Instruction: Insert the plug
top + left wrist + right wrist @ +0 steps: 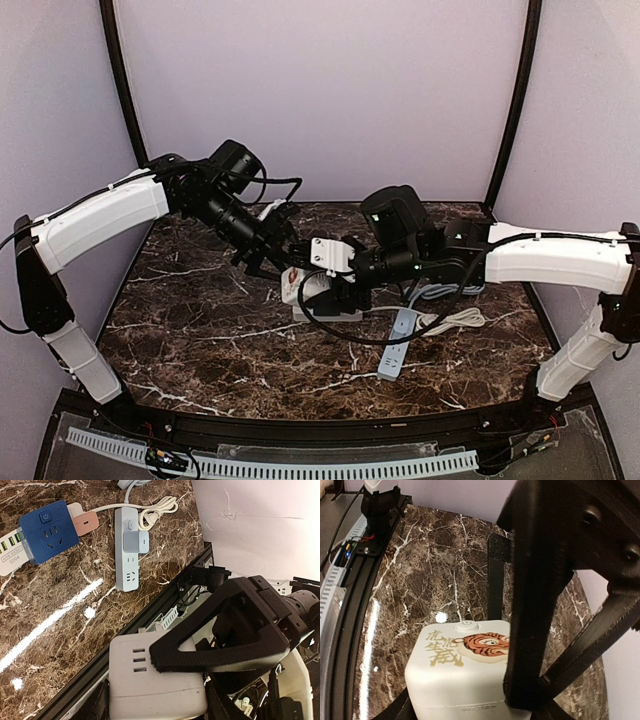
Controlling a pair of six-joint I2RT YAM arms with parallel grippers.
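A white cube-shaped plug block (457,672) with a tiger picture and a round button on top sits between my right gripper's (465,707) jaws. One black finger (535,645) covers its right side, and I cannot tell whether the jaws press on it. In the left wrist view my left gripper (150,685) is shut on a white block (145,685) with three slots, apparently the same one. From above, the block (298,296) lies mid-table between the left gripper (283,265) and the right gripper (330,292). The white power strip (126,567) carries a grey adapter (135,542).
A blue cube socket (47,530) with a pink plug (86,522) beside it lies near the strip. The strip (397,345) and a coiled white cable (455,320) lie right of centre. The black frame rail (165,605) runs along the table's near edge.
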